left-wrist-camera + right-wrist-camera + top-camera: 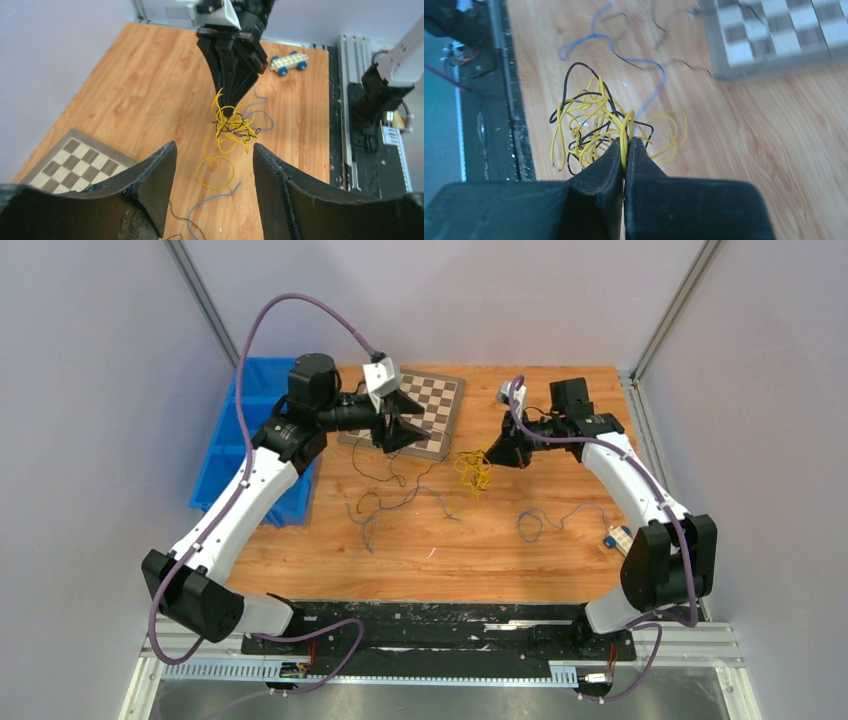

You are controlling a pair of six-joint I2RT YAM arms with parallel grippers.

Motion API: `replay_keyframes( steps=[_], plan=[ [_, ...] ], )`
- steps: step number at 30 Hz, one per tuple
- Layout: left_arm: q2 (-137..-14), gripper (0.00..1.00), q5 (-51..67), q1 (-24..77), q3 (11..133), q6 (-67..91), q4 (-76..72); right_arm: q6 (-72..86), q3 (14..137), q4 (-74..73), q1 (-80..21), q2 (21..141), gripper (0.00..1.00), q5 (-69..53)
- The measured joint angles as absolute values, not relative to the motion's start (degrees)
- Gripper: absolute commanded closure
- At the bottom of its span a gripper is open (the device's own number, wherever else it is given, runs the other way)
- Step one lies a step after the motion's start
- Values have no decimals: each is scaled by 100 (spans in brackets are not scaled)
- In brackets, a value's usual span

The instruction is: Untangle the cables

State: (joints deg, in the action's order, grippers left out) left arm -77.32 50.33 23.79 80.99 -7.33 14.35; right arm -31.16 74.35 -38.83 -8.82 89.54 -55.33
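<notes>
The right fingers are clenched on a yellow strand of the cables, whose wad bunches just past their tips; the left fingers gape, released, facing it. Pulling that single strand could cinch the black loops tighter or let it slip.

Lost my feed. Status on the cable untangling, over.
Right gripper jaws shut on yellow-and-black thin wire wad. Left gripper open, empty, facing it. Loose blue-grey wire lies apart; nothing blocking.
</notes>
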Motion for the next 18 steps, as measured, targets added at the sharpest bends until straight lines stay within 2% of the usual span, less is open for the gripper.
replay_keyframes(
  steps=[5,12,14,18],
  plan=[
    [-7979,33,5157,2805,8095,-1619,2080,-2989,7640,-3896,-1564,8484,100,-5653],
    [-8178,36,5201,3140,8014,-2198,2609,-2808,7756,-3916,-1970,8394,100,-5649],
    [-8193,39,5201,3164,8007,-2281,2665,-2766,7756,-3920,-2049,8394,100,-5645],
    [-8219,57,5205,3181,7957,-2359,2746,-2707,7756,-3918,-2154,8394,100,-5621]
  ],
)
